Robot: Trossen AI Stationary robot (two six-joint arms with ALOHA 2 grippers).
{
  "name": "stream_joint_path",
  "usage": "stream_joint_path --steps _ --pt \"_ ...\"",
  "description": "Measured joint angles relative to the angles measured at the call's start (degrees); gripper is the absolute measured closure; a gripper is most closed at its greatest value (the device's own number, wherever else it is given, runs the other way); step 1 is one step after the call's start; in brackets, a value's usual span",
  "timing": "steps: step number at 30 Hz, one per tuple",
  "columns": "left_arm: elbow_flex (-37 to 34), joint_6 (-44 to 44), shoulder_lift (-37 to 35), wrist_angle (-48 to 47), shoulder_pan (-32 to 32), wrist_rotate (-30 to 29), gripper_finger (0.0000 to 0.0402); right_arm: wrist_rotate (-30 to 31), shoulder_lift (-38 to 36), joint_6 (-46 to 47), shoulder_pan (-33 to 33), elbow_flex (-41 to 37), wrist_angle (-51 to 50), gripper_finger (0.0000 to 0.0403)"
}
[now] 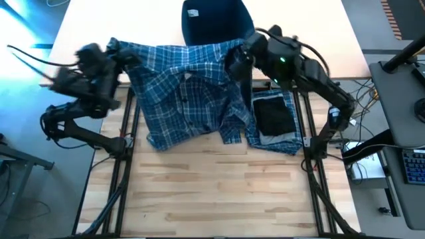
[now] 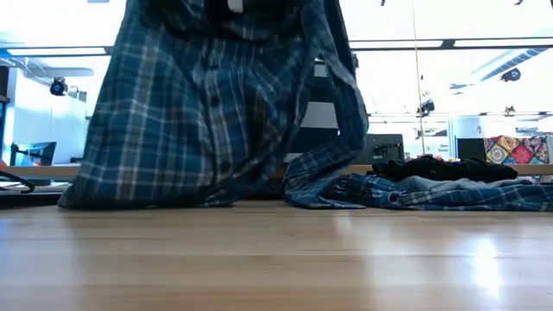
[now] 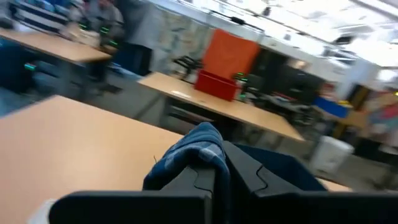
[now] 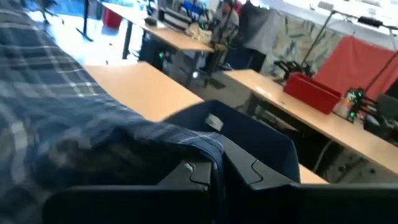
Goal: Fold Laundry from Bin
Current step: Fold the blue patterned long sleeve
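High view shows both arms lifting one blue-and-white plaid shirt (image 1: 189, 99) by its upper edge, at the far half of the wooden table (image 1: 219, 192). The left gripper (image 1: 118, 53) is clamped on the shirt's corner at the left side, and the right gripper (image 1: 234, 58) is clamped on the opposite corner at the right side, so the cloth is stretched between them. The shirt hangs down from the two grippers, and its lower hem lies on the table top in some folds. In the low view the same shirt (image 2: 216, 104) is a wide curtain of plaid, with a row of dark buttons down the middle, and its bottom edge touches the wood. In the left wrist view the fingers (image 3: 199, 180) are closed together with a bunch of blue cloth (image 3: 189, 152) pressed between them. In the right wrist view the fingers (image 4: 205, 177) are closed too, on an edge of the plaid cloth (image 4: 74, 130). The navy bin (image 1: 216, 20) stands at the far edge of the table, just behind the raised shirt, and it keeps its box shape. To the right of the shirt, another plaid garment (image 1: 275, 136) lies flat on the table, with a small black piece (image 1: 273, 114) on top of it. Beyond the table, the wrist views show desks and a red box (image 3: 217, 84) in the room.
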Motion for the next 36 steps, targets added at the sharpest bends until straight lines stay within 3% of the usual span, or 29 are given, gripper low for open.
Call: stream_joint_path --steps 3,8,10,12,15,17,26,27,31,36 --pt "-1.5 -1.0 2.4 0.0 4.9 0.7 0.0401 -1.8 0.9 -1.9 -3.6 0.0 0.6 0.0394" --pt "-0.1 -5.4 9.1 -2.5 11.2 8.6 0.0401 -2.4 1.0 -7.3 -9.8 0.0 0.9 0.0394" --pt "1.8 -11.6 12.4 -9.8 12.5 13.6 0.0401 -4.4 1.0 -8.4 -12.3 0.0 0.5 0.0394" --pt "5.0 -22.5 15.7 -23.5 13.3 20.1 0.0401 -6.5 1.0 -8.8 -14.4 0.0 0.4 0.0394" --pt "12.6 -40.9 22.1 -46.4 15.9 31.3 0.0401 -9.3 1.0 -9.5 -17.0 0.0 0.2 0.0394" --pt "18.2 -46.7 26.4 -56.0 18.7 35.4 0.0401 -10.8 1.0 -10.1 -18.3 0.0 -0.2 0.0394" --pt "50.0 -46.0 38.9 -71.7 35.6 58.8 0.0401 -15.0 0.9 -15.1 -21.9 0.0 -1.9 0.0394" --pt "51.0 -44.8 39.3 -70.6 37.9 61.6 0.0401 -15.0 0.9 -16.0 -22.4 0.0 -0.1 0.0394" --pt "43.1 -45.3 31.8 -63.9 45.1 78.4 0.0401 -18.0 0.4 -17.9 -22.9 0.5 8.6 0.0394" --pt "39.2 -42.3 23.3 -70.9 46.8 91.2 0.0401 -29.6 -2.9 -13.4 -20.8 0.7 7.3 0.0394"
